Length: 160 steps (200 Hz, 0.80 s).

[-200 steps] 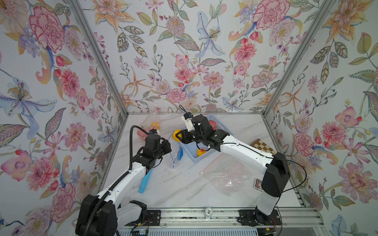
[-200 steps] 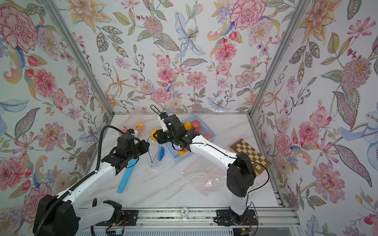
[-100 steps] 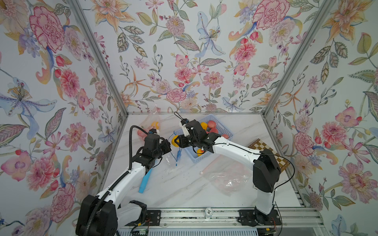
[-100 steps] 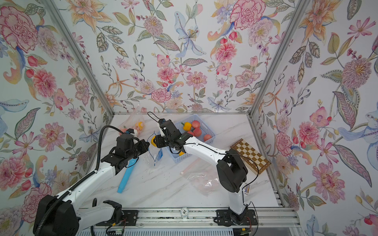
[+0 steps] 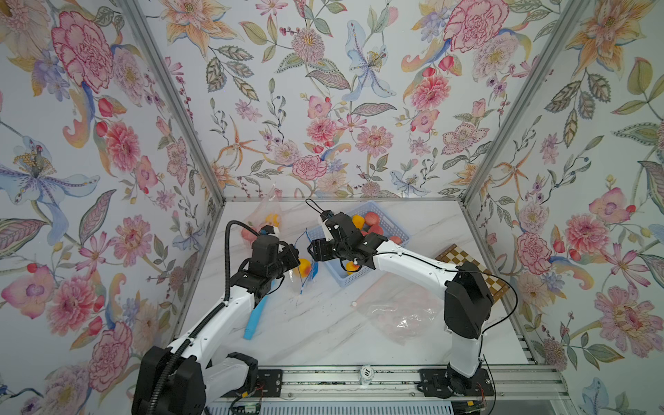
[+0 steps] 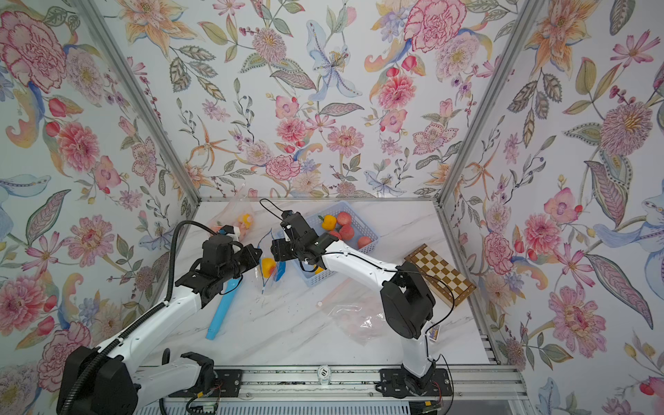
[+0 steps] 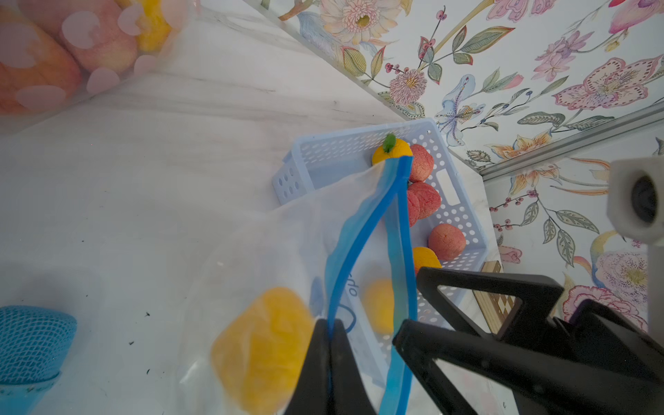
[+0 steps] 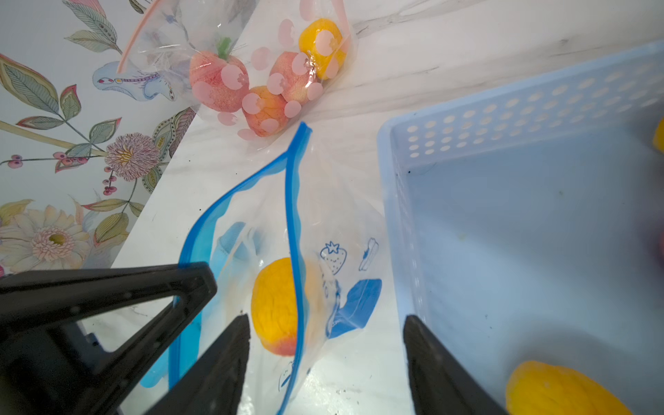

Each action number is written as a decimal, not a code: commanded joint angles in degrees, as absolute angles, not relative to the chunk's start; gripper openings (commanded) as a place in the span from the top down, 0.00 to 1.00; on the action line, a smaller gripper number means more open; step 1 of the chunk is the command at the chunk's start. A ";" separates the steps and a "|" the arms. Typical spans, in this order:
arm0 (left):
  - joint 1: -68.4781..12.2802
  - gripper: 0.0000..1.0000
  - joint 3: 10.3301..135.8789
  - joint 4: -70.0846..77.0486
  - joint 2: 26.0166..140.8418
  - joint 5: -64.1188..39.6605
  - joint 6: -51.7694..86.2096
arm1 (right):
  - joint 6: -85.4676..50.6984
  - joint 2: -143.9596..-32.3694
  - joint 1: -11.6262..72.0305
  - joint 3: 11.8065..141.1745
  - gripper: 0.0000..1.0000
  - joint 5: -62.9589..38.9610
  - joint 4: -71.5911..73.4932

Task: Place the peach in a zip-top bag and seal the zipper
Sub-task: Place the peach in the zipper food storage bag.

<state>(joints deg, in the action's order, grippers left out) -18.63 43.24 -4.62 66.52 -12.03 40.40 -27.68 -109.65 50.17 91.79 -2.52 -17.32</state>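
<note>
The orange-yellow peach point(image 5: 304, 266) point(image 6: 267, 266) lies inside the clear zip-top bag point(image 8: 323, 222) with the blue zipper, left of the basket. My left gripper point(image 7: 328, 323) is shut on one blue zipper lip and holds the mouth up; in a top view it sits at the bag's left side point(image 5: 293, 257). The other lip hangs loose, so the mouth gapes. My right gripper point(image 8: 326, 318) is open above the mouth, with the peach point(image 8: 275, 305) below it and nothing between its fingers.
A light blue basket point(image 5: 393, 221) with several peaches stands right of the bag. A pink-dotted bag of fruit point(image 5: 266, 219) leans at the back left. A blue brush point(image 5: 257, 316), an empty clear bag point(image 5: 402, 312) and a checkerboard point(image 5: 467, 266) lie on the table.
My right gripper lowered the peach at the bag mouth, then opened. The peach now lies in the bag. The left gripper kept hold of the zipper lip.
</note>
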 commanded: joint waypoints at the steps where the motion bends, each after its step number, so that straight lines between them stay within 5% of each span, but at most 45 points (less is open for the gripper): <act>1: -17.95 1.00 42.54 -3.78 66.10 -13.01 40.70 | -27.23 -108.60 50.50 92.46 0.30 -2.89 -18.24; 99: -17.76 1.00 42.39 -4.39 65.74 -12.39 40.03 | -25.66 -101.17 43.00 91.31 0.27 4.06 -20.42; 160: -17.82 1.00 42.10 -3.61 66.30 -12.61 40.39 | -23.49 -107.64 33.96 96.77 0.24 9.26 -26.41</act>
<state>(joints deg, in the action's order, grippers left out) -18.31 43.22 -4.62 66.52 -12.01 40.38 -25.65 -103.74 36.25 93.32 6.33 -22.13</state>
